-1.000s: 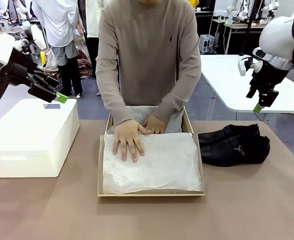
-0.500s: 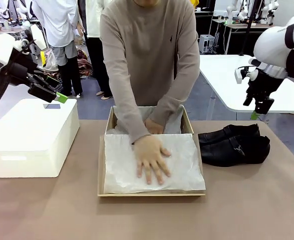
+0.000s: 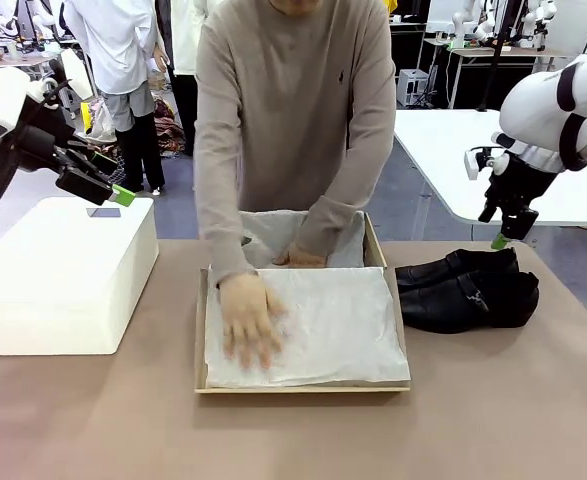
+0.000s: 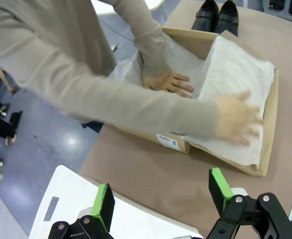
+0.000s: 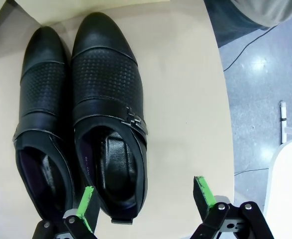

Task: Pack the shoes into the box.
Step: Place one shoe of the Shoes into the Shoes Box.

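Sliding left since a second ago, the person's hand (image 3: 248,318) now presses the tissue (image 3: 338,320) at the left of the box (image 3: 202,330), and the right fingers (image 3: 499,240) have dropped closer to the shoes (image 3: 468,290). Both shoes lie side by side on the table (image 3: 293,440) just right of the box, outside it. Right fingers gape wide, empty, above the heels; left fingers (image 3: 123,195) gape wide, empty, over the white box (image 3: 63,270)

A white table (image 3: 453,160) stands on blue-grey floor (image 3: 178,215).

A robot lab: white robot arm (image 3: 563,95) over a brown table (image 3: 93,420), white worktables (image 3: 443,160) and bystanders (image 3: 113,50) behind.
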You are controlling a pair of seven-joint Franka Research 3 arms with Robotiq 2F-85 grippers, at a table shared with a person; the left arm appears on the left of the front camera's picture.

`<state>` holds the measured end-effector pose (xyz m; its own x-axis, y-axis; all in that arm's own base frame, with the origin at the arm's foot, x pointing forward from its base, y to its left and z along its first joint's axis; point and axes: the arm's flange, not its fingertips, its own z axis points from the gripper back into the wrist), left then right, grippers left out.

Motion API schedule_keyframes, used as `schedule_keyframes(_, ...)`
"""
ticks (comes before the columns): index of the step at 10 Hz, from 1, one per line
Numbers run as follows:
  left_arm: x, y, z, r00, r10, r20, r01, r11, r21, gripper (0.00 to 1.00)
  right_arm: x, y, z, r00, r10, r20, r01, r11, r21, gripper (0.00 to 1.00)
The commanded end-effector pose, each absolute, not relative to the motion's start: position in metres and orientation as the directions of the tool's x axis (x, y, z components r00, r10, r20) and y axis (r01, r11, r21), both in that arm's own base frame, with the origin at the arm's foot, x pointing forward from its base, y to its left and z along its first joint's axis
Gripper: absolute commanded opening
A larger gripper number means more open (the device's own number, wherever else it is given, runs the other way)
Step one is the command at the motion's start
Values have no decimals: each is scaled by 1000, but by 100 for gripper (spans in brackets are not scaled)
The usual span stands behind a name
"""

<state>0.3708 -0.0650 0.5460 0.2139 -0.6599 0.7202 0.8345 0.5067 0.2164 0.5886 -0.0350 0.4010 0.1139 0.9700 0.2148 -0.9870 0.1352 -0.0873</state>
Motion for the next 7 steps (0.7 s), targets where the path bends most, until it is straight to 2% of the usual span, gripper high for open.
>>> schedule_keyframes(1, 372, -63, 545, 200, -656, 728, 843, 494, 214, 100, 595, -39, 393, 67, 967, 246, -988, 99, -121, 100)
schedule_keyframes(7, 372, -63, 545, 200, -656, 728, 843, 494, 214, 100, 607, -37, 372, 95, 975, 200, -987, 119, -113, 100)
